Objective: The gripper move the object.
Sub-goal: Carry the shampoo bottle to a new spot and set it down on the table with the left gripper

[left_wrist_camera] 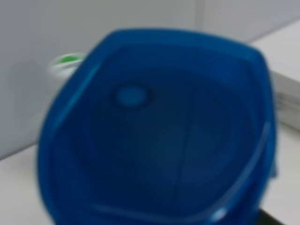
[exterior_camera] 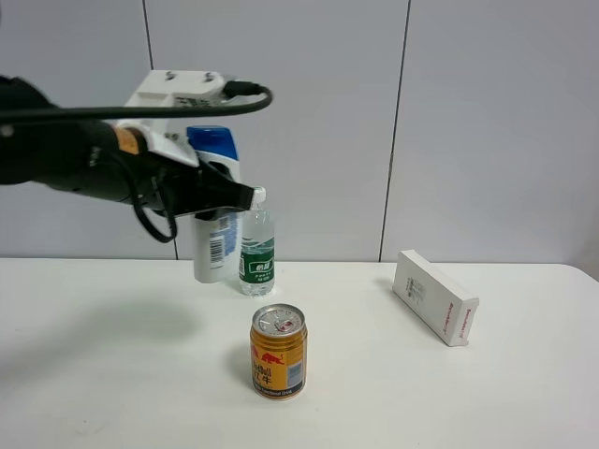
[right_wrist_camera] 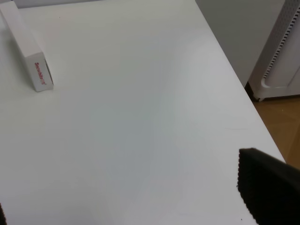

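The white shampoo bottle [exterior_camera: 213, 245] with a blue cap [exterior_camera: 213, 142] is held upright above the back left of the table, right beside the clear water bottle. My left gripper [exterior_camera: 223, 194] reaches in from the left, and its black jaws are closed around the bottle's upper body, just under the cap. The bottle's base is off the table. In the left wrist view the blurred blue cap [left_wrist_camera: 154, 131] fills the frame and no fingers show. My right gripper [right_wrist_camera: 124, 197] is open and empty above bare table, with one black fingertip [right_wrist_camera: 269, 192] showing. It is out of the exterior high view.
A clear water bottle with a green label [exterior_camera: 256, 251] stands touching or just right of the shampoo bottle. A gold drink can [exterior_camera: 278, 352] stands in front, at mid-table. A white carton [exterior_camera: 434, 296] lies at the right and also shows in the right wrist view [right_wrist_camera: 29, 49]. The table's edge [right_wrist_camera: 243, 101] is nearby.
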{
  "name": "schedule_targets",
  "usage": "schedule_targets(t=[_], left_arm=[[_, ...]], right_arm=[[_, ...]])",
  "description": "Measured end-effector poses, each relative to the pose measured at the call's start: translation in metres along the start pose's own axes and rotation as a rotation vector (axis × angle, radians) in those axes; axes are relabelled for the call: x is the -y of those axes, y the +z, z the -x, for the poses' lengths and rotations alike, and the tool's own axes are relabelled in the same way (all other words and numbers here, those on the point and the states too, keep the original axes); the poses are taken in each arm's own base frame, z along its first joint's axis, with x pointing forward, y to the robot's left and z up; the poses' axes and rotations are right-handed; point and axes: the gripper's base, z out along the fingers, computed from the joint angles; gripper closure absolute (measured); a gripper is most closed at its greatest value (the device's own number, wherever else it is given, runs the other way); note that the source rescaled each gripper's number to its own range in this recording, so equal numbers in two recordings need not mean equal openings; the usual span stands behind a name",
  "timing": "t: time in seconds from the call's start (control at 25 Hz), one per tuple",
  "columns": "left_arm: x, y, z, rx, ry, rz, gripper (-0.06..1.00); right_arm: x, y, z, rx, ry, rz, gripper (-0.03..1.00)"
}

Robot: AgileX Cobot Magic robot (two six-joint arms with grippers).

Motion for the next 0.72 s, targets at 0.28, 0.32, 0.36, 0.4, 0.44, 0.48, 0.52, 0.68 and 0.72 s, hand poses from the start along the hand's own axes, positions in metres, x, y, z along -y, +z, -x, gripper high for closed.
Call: schedule_targets(t=[0.28,0.32,0.36,0.4,0.44,0.48,0.52,0.68,0.72], left_arm=[[-0.040,-0.019,-0.039,0.019,-0.031,0.116,0.91],[-0.042,-0.018,-0.041,0.018,-0.026,0.118,0.91],[-0.043,-0.017,-0.044,0.022,-0.020,0.117,0.91],[-0.044,-0.015,-0.047,0.026,-0.014,0.114,0.91],[-0.044,-0.011,-0.050,0.034,-0.009,0.109,0.91],[-0.044,-0.008,-0.053,0.038,-0.007,0.107,0.91],[-0.044,-0.005,-0.058,0.040,-0.005,0.104,0.91],[-0.044,0.009,-0.081,0.004,-0.008,0.098,0.91],[-0.044,0.012,-0.087,-0.002,-0.009,0.097,0.91]], right_arm=[[0.000,0.000,0.000,0.000,0.000,0.000,-0.03],[0.000,0.000,0.000,0.000,0.000,0.000,-0.03],[0.000,0.000,0.000,0.000,0.000,0.000,-0.03],[0.000,0.000,0.000,0.000,0.000,0.000,-0.03],[0.000,0.000,0.000,0.000,0.000,0.000,-0.03],[0.000,0.000,0.000,0.000,0.000,0.000,-0.03],[0.000,0.000,0.000,0.000,0.000,0.000,-0.03],[0.000,0.000,0.000,0.000,0.000,0.000,-0.03],[0.000,0.000,0.000,0.000,0.000,0.000,-0.03]])
